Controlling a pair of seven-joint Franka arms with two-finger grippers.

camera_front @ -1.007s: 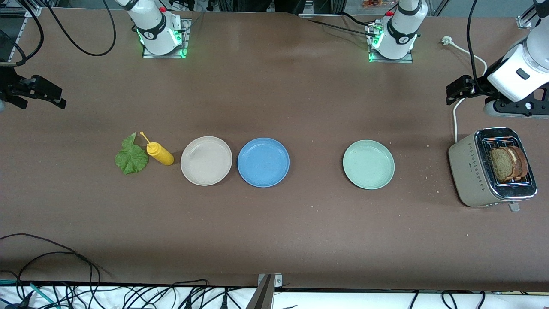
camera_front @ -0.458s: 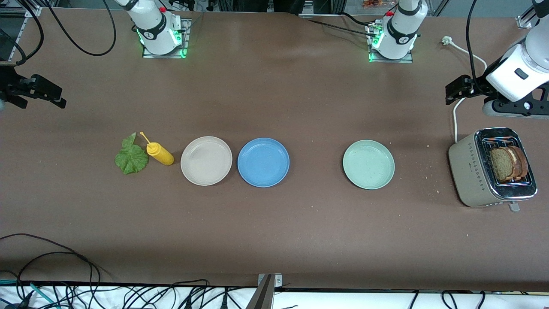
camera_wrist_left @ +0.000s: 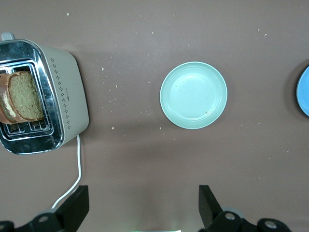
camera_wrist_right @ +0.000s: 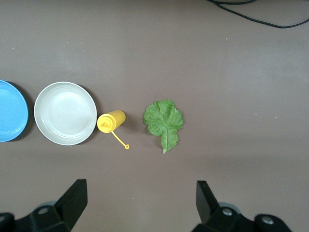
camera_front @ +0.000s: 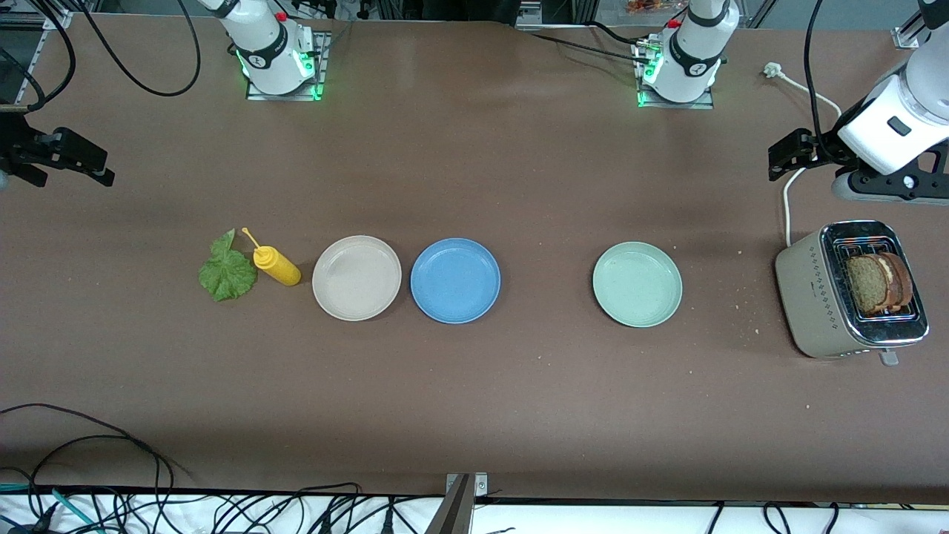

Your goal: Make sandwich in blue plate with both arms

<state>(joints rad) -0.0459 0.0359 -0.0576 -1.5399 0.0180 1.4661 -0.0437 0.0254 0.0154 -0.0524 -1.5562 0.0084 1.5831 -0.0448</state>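
While unassembled: bread slices brown, dark crust, upright in toaster.

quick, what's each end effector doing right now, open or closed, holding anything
Left end effector: open, empty, above the table near the toaster.
Right end effector: open, empty, above the table near the lettuce leaf.

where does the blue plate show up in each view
Front view: the blue plate sits mid-table, empty, between the beige plate and the pale green plate.
Left wrist view: only a sliver of the blue plate at the picture's edge.
Right wrist view: the blue plate is cut off at the edge, beside the beige plate.
Shared landmark: the beige plate links the front and right wrist views; the pale green plate links the front and left wrist views.
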